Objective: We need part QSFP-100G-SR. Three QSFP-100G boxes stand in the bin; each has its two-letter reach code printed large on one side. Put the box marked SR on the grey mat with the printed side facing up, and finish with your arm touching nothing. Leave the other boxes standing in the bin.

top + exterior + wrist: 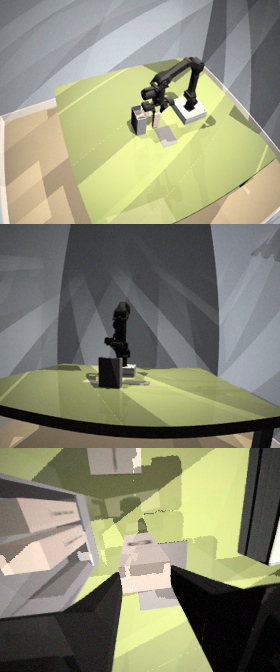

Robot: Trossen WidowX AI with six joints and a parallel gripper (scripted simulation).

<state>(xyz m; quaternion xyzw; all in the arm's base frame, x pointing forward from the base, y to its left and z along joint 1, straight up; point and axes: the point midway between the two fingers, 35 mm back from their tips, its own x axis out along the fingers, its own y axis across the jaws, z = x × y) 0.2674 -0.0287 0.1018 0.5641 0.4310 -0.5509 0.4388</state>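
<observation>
Top view: I see pale box (156, 119) hanging below end effector (158, 107), between bin (141, 126) and grey mat (166, 135); exterior view: bin (110, 373) hides box; wrist view: end effector (144, 573) grips box (145, 568) between fingertips, two others (42, 515) in bin (86, 530), mat (175, 555) beyond, code unreadable

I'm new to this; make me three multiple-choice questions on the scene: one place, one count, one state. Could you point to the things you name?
1. Where are the boxes the arm isn't holding?
A) on the grey mat
B) in the bin
C) on the white base

2. How many boxes are in the bin?
A) none
B) two
C) four

3. How is the tool?
A) closed on a box
B) wide open and unloaded
C) shut on nothing

1 B: the wrist view shows them inside the grey bin (141, 127) (110, 373) (86, 530).
2 B: two pale boxes show there.
3 A: a pale box (156, 119) (145, 570) sits between the tool's fingers.
</observation>
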